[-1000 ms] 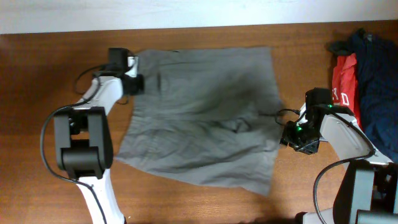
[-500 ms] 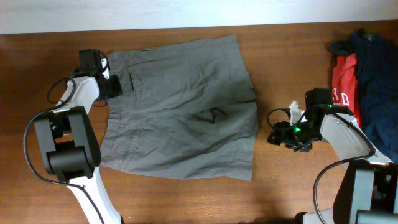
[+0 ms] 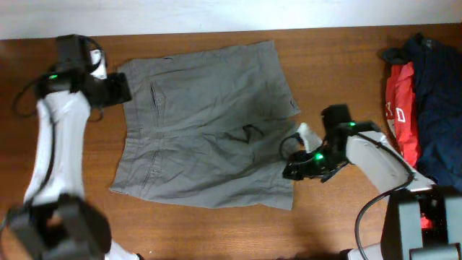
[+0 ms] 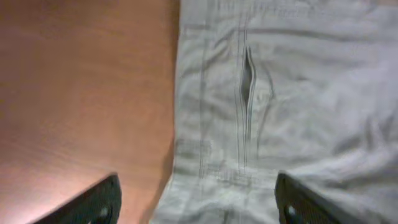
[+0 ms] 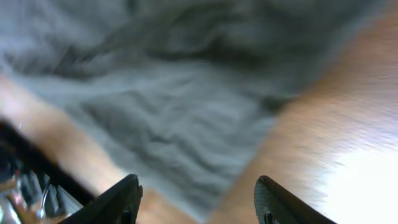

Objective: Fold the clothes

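Observation:
The grey-olive shorts [image 3: 209, 123] lie spread flat on the wooden table, waistband to the left and legs to the right. My left gripper [image 3: 123, 89] hovers at the waistband's upper left corner, open and empty. In the left wrist view the shorts [image 4: 298, 112] show a pocket slit [image 4: 247, 74], and my gripper [image 4: 199, 205] straddles the cloth's edge, jaws wide apart. My right gripper [image 3: 291, 165] sits at the lower right leg hem, also open. In the blurred right wrist view my gripper [image 5: 199, 202] holds nothing, with the grey cloth [image 5: 174, 93] beneath it.
A red garment with white letters [image 3: 399, 115] and navy-blue garments [image 3: 433, 94] are heaped at the table's right edge. Bare wood [image 3: 346, 65] lies between that heap and the shorts. A white wall strip runs along the far edge.
The shorts slid left, then the left gripper opened, let go of the waistband and drew back to the left. The right gripper moved left to the shorts' right hem.

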